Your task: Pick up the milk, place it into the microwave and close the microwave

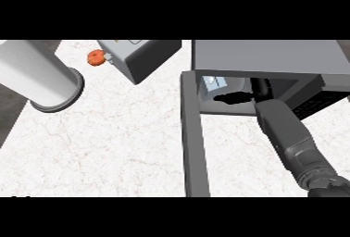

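Placing step: the right hand [236, 98] was inside the microwave [273, 58], with the milk [216, 84] just left of it. Whether it was grasping or had released, I couldn't tell. The next move likely called for pulling clear, then swinging the open door [193, 139] shut.

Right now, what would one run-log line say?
right hand: inside microwave | milk: inside, by hand | door: open | left hand: unseen

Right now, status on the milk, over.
Right robot hand inside microwave, by milk. Left robot hand out of view. Door open, right forearm across the opening.
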Tool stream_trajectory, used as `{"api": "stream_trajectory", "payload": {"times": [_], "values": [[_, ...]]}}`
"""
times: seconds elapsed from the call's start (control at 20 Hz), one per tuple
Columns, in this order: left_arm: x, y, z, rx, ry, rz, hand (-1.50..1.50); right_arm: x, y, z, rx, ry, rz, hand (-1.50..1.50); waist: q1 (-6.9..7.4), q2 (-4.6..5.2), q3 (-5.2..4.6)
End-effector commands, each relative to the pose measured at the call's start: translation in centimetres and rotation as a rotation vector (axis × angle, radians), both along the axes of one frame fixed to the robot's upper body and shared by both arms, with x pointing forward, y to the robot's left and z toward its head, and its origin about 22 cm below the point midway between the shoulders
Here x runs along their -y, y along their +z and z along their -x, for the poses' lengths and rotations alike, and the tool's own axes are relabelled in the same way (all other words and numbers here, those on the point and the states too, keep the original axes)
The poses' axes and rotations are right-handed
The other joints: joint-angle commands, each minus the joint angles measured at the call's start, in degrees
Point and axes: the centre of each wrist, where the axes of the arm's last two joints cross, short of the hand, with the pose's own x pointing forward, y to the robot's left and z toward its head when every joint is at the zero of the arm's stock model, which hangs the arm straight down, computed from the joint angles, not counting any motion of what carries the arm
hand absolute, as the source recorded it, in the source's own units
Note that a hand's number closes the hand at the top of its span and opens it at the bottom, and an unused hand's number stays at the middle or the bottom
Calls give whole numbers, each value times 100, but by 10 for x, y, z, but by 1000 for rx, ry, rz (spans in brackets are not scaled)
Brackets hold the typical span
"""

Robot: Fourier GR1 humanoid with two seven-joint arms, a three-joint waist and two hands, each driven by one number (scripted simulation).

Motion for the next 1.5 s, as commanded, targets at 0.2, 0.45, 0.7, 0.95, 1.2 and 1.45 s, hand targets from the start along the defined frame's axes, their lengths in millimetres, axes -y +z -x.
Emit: {"api": "stream_trajectory", "payload": {"times": [0.2, 0.45, 0.7, 0.95, 1.2, 1.45], "values": [[28, -6, -12, -15, -46, -53, -150, -6, -42, 31, -25, 85, -96, -150, -262, -128, -14], [47, -1, -28, -30, -107, -51, -150, 2, -59, 49, -77, 133, -126, -150, -404, -168, -21], [74, 3, -52, -68, -183, -55, -150, 25, -74, 74, -89, 149, -184, -150, -544, -176, -23], [78, 18, -61, -94, -241, -143, 150, 37, -89, 112, -57, 155, -202, -150, -582, -182, -24], [98, 1, -91, -104, -252, -168, 150, 70, -79, 149, -53, 140, -215, -150, -584, -169, -30], [119, -8, -134, -136, -309, -285, 150, 87, -70, 192, -25, 60, -181, -150, -555, -116, -24]]}}
